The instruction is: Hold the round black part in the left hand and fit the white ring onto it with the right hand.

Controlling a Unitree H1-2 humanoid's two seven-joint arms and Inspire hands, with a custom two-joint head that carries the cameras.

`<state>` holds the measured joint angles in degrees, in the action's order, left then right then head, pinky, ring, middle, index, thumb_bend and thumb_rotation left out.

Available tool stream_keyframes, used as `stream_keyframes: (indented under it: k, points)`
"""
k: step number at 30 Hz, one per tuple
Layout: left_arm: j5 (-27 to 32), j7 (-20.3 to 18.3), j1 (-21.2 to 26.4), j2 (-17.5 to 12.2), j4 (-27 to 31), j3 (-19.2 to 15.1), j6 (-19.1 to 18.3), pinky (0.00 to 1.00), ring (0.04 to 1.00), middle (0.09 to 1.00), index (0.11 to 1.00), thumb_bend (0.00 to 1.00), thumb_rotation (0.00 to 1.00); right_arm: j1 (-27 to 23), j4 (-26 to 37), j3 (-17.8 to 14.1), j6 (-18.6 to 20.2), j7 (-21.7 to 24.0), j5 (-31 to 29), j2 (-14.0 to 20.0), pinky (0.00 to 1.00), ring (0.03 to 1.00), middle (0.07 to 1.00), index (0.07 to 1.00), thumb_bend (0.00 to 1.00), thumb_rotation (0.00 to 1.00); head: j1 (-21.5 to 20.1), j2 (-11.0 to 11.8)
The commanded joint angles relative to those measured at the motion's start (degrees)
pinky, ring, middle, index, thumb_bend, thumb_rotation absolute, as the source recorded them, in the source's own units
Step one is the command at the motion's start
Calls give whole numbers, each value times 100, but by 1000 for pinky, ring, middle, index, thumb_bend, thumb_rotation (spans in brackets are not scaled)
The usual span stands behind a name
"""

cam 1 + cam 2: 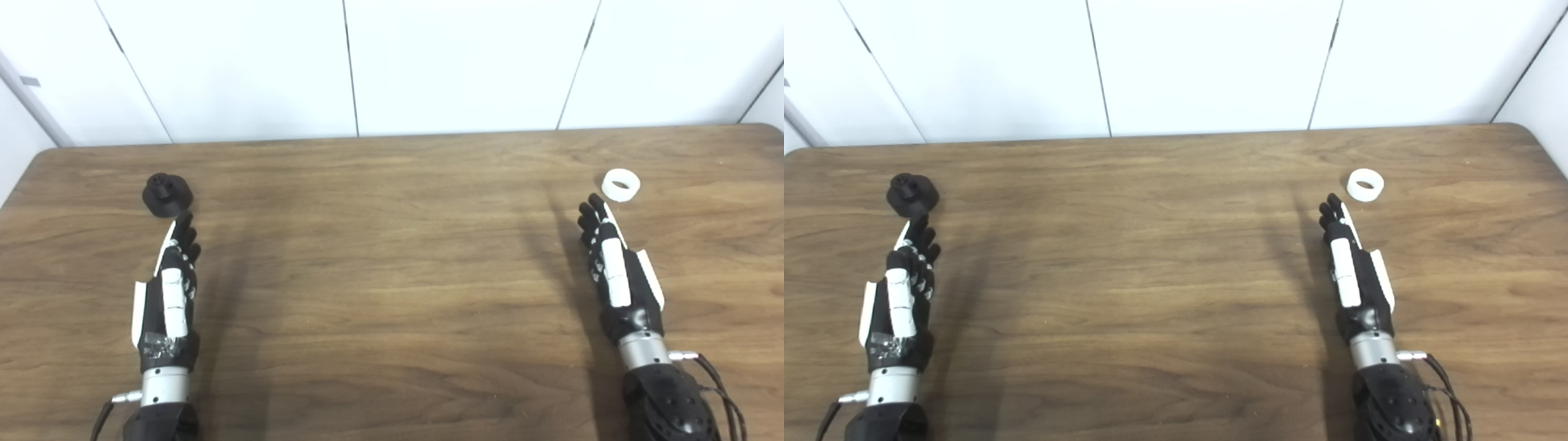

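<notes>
The round black part (pixel 167 194) sits on the wooden table (pixel 392 257) at the far left, with a small raised hub on top. My left hand (pixel 173 282) is open and empty, fingers stretched forward, fingertips just short of the part. The white ring (pixel 621 184) lies flat on the table at the far right. My right hand (pixel 615 269) is open and empty, fingers stretched toward the ring and just short of it. Both hands show the same way in the right eye view: left hand (pixel 901 294), right hand (pixel 1352 275).
White wall panels (pixel 392 61) stand behind the table's far edge. The table's rounded far corners show at left and right. Cables (pixel 723 392) run from my right wrist.
</notes>
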<state>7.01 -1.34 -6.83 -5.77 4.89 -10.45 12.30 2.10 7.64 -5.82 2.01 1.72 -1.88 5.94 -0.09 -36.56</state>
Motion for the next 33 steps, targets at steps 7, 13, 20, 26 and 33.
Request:
stream_keyframes:
  k: [7,13,20,26,33]
  points:
    - [5,-10,-129,39,-148,52,63,1000,1000,1000,963,549,956,-84,226,-9,-43,-43,-6,4,1000,972,960,978,554,1000,29,-18]
    - [-100,5,-138,63,-212,89,177,1000,1000,1000,970,547,962,-59,219,-31,-77,21,-83,67,1000,977,966,982,552,1000,420,117]
    - [-211,123,-157,252,-349,164,358,1000,1000,997,938,540,920,-32,53,-70,-250,160,-250,213,1000,996,980,991,517,1000,1224,479]
    - [-410,208,-115,406,-597,254,610,1000,1000,984,923,481,896,-38,-81,-106,-280,251,-393,300,1000,1000,994,1000,519,1000,1748,800]
    - [-594,229,-93,433,-727,336,613,1000,1000,999,946,499,928,-51,4,-75,-206,298,-516,295,1000,1000,996,1000,526,1000,1869,934]
